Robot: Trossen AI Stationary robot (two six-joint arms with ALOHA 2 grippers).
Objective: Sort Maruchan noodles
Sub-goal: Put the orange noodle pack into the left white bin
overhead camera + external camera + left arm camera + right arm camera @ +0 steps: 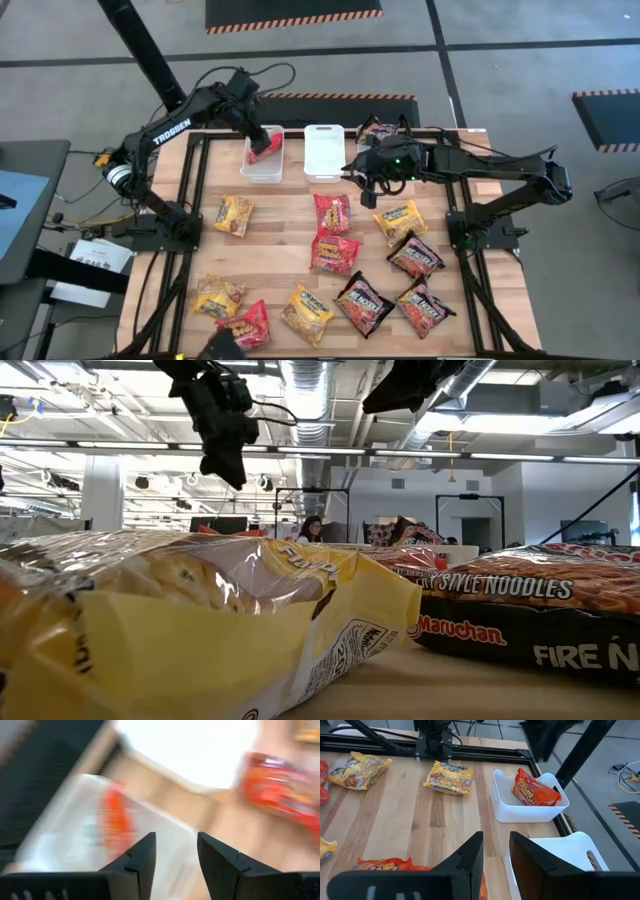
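Three white tubs stand along the table's far edge. The left tub [262, 165] holds a red noodle packet [266, 148], the middle tub [323, 150] shows bare, and the right tub [378, 133] holds a dark packet. My left gripper [260, 138] hangs open above the left tub, with nothing between its fingers [142, 852]. My right gripper [363, 180] hovers open over the table, just near of the middle and right tubs, also with nothing in it [496, 840]. Several red, yellow and dark packets lie flat on the wood.
Loose packets cover the table's middle and near half: yellow [233, 214], red [332, 212], red [335, 253], yellow [399, 221], dark [415, 256] and a near row [307, 313]. Black frame rails [190, 180] run along both sides. A strip of bare wood lies between tubs and packets.
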